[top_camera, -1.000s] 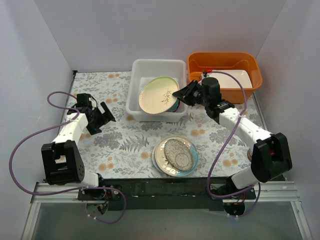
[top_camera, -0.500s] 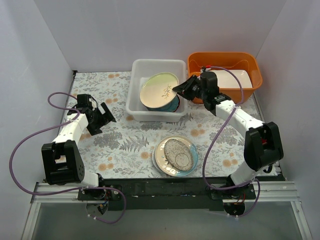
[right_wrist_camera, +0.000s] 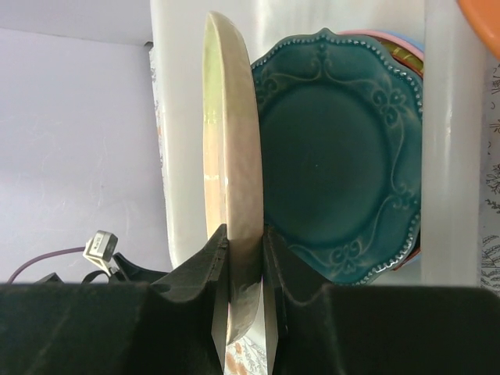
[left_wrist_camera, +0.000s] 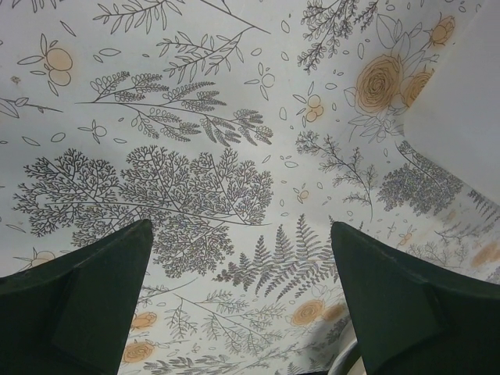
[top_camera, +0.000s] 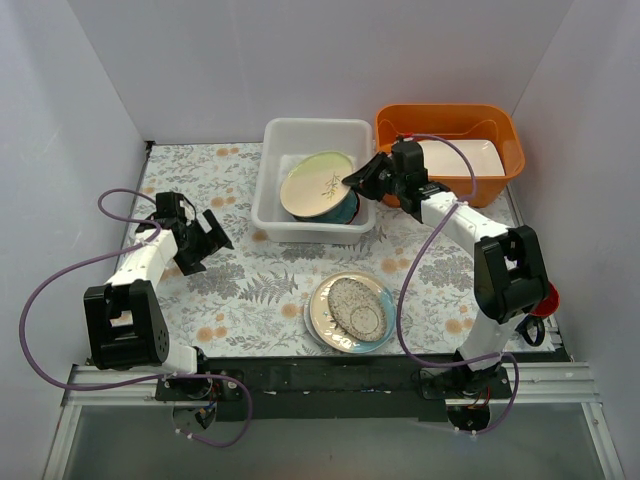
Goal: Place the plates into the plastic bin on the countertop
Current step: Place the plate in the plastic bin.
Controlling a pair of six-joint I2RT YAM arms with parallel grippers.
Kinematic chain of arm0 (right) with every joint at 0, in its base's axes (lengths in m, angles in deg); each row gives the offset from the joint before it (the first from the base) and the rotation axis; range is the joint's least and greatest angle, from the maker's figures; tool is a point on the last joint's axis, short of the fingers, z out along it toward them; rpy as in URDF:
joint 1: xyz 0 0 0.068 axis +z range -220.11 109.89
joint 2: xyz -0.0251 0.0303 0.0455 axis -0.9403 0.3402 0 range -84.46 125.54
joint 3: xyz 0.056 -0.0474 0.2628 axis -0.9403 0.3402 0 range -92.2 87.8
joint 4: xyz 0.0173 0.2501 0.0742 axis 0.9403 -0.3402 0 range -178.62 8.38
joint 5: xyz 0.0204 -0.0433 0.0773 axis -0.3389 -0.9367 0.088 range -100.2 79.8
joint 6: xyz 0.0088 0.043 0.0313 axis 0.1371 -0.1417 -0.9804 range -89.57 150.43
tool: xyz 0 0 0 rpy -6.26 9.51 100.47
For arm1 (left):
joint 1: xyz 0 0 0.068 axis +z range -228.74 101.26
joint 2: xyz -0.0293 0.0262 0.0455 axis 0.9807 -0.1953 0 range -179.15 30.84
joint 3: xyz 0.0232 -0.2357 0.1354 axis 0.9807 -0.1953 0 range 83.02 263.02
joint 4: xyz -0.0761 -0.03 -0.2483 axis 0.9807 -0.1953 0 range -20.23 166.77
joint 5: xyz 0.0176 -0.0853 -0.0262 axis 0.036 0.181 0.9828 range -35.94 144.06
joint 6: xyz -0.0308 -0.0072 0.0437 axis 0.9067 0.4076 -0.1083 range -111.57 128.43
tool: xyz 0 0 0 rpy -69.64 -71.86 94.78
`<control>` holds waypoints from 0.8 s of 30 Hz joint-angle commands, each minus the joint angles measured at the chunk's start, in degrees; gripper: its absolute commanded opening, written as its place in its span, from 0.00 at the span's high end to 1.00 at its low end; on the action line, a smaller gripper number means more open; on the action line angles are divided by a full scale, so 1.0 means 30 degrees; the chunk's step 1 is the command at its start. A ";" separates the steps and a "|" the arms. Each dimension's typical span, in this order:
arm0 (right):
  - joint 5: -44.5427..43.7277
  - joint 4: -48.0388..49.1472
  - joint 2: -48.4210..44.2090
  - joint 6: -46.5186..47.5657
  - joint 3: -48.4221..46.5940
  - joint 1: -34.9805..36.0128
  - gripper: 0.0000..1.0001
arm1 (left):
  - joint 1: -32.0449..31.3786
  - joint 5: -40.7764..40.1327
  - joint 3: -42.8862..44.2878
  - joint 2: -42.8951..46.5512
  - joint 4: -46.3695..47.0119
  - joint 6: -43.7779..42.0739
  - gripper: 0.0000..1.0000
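Cream plate (top_camera: pixel 318 185) with a leaf sprig sits tilted over the plastic bin (top_camera: pixel 272 214). Its rim is pinched by the right gripper (top_camera: pixel 362 181), just at the bin's right wall (wrist view: both fingers pressed flat on the edge). Beneath it, inside the bin, lies a teal plate (right_wrist_camera: pixel 336 156). Left gripper (top_camera: pixel 211 231) hangs well left of the bin over the countertop (top_camera: pixel 250 290), jaws spread and empty. Speckled plate (top_camera: pixel 352 308) lies on the countertop in front of the bin.
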 commanded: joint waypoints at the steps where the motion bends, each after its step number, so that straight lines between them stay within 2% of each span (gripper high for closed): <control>1: 0.0830 0.2495 0.0346 -0.0168 -0.1371 -0.0072 0.99 | 0.0103 0.0419 -0.0100 0.0452 0.0370 -0.0153 0.02; 7: 0.0861 0.1704 0.0876 0.0155 -0.0932 -0.0072 0.99 | 0.0132 0.0449 -0.0481 0.0803 0.0429 -0.0152 0.02; 16: 0.0568 0.0620 0.1344 0.0917 0.0153 -0.0072 0.88 | 0.0132 0.0420 -0.0687 0.1126 0.0312 -0.0182 0.02; 24: 0.0508 -0.0846 0.2398 0.1708 -0.0199 -0.0072 0.77 | 0.0103 0.0770 -0.0599 0.0950 0.0458 -0.0065 0.02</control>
